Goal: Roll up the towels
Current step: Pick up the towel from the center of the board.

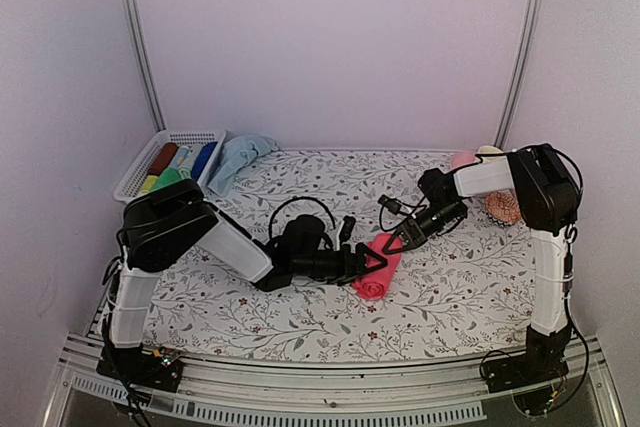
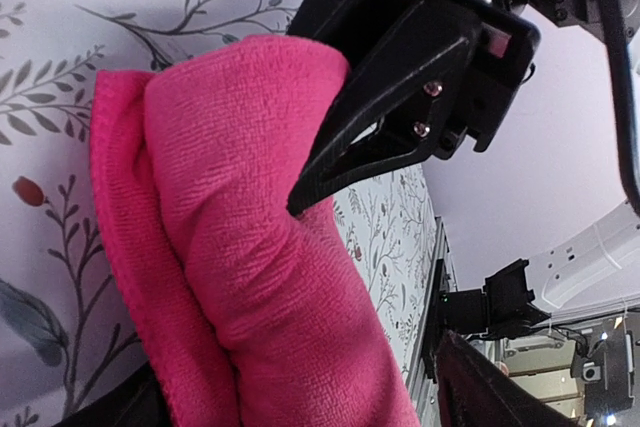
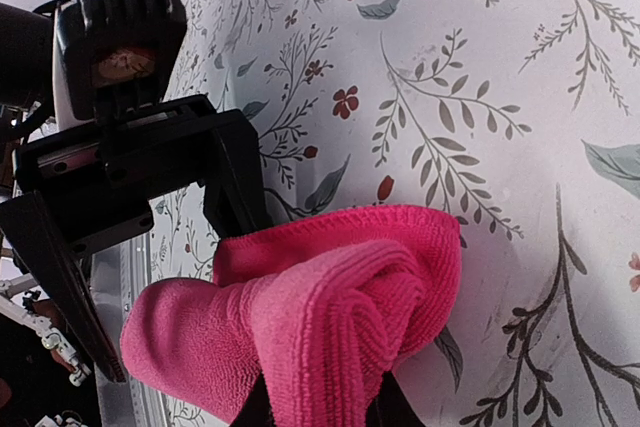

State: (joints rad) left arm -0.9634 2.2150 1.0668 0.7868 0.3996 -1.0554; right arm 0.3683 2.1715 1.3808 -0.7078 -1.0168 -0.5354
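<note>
While the black two-finger right gripper (image 1: 403,239) pinches the far end of the bright pink terry towel (image 1: 376,272), the left gripper (image 1: 372,260) stands spread wide, one finger on each side of the bundle and not squeezing it. My read: the right-hand pinch is there to stop the roll springing loose while the left arm is off the cloth. The pink towel lies mid-table on the floral-printed table cover (image 1: 300,317), bunched into a short, fat, rather loose roll. Now the views. From above you get the layout the wrists miss: the pale blue terry towel (image 1: 238,157) lies crumpled at the back left, unrolled, touching the white plastic basket (image 1: 190,134) that holds the red, yellow, green and dark blue rolls (image 1: 175,167). The right wrist camera shows the roll's end on, the layers curling round each other with slack between them. The left wrist camera shows its long side instead, with a flat outer layer lying along the table beside the fat part and the right finger's tip pressed into the cloth. One towel nearly done, I'd judge; the blue one not begun.
</note>
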